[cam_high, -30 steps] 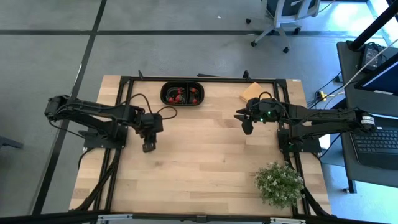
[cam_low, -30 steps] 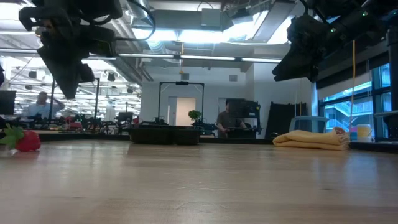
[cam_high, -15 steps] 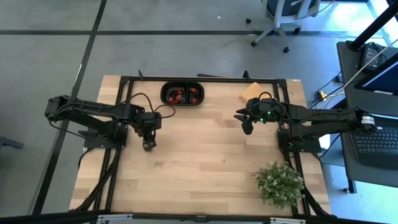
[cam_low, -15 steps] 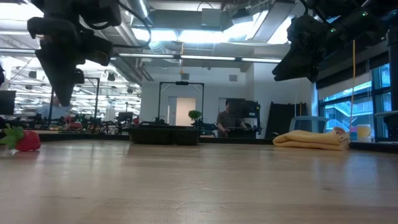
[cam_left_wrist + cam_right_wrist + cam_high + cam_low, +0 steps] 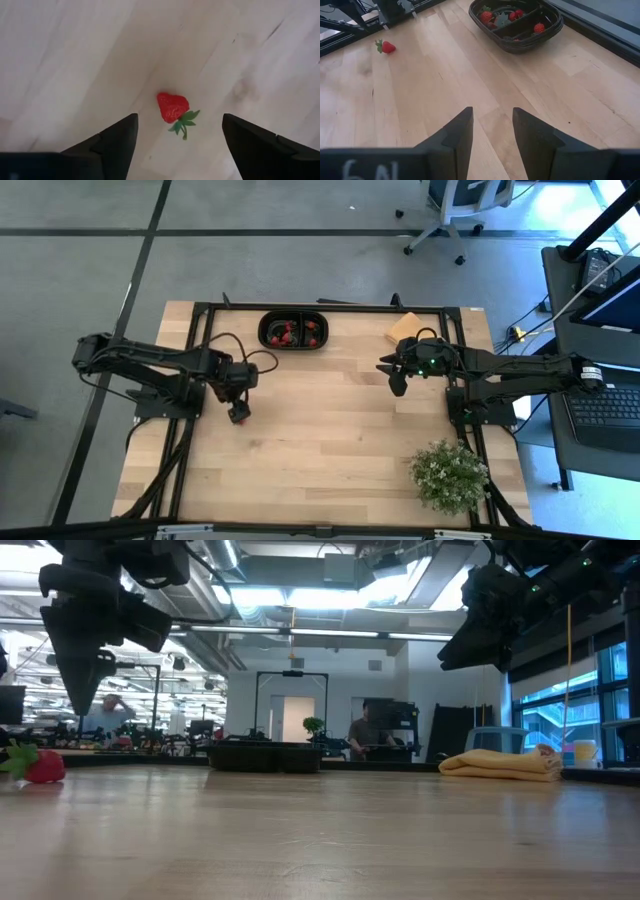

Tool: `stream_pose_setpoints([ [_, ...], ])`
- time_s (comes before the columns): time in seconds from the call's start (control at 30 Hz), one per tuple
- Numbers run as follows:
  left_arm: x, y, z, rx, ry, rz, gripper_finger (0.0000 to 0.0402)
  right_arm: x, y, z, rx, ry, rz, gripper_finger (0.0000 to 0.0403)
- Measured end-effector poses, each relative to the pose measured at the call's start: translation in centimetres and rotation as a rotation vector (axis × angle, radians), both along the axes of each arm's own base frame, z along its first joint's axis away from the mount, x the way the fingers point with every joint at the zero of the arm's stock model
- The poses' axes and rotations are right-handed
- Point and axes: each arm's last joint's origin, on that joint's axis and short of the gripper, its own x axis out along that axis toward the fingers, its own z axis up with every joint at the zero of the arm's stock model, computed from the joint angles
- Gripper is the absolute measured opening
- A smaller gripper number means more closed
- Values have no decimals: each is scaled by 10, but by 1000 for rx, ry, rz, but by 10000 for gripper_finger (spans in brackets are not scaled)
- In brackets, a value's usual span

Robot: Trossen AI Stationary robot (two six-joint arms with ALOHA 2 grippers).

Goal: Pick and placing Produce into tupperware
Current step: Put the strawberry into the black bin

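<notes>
One red strawberry (image 5: 172,107) with a green top lies on its side on the wooden table, left of centre; the low view (image 5: 42,765) and the right wrist view (image 5: 386,47) show it too. My left gripper (image 5: 178,116) hangs open above it, pointing down, a finger on each side and clear of it. The black oval tupperware (image 5: 294,331) stands at the far edge with several red and dark pieces in its two compartments (image 5: 516,24). My right gripper (image 5: 492,125) waits raised at the far right (image 5: 397,380), its fingers apart with nothing between them.
A tan pad (image 5: 402,328) lies at the far right corner, beside the right arm. A leafy potted plant (image 5: 448,474) stands at the near right. Black frame rails (image 5: 200,340) run along the table's sides. Bare wood spreads between the two arms.
My left gripper has opened wide and rolled about its own axis while staying in place above the strawberry. The strawberry has not moved.
</notes>
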Motion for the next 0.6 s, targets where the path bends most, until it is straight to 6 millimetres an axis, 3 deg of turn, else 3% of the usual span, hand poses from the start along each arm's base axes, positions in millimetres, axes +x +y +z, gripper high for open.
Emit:
stream_pose_setpoints([
  [0.3,-1,-20,-6,112,72,-2,268,0,0,0,0,-2,0,141],
  [0.6,16,-37,-32,158,163,-49,268,0,0,0,3,-3,-2,141],
])
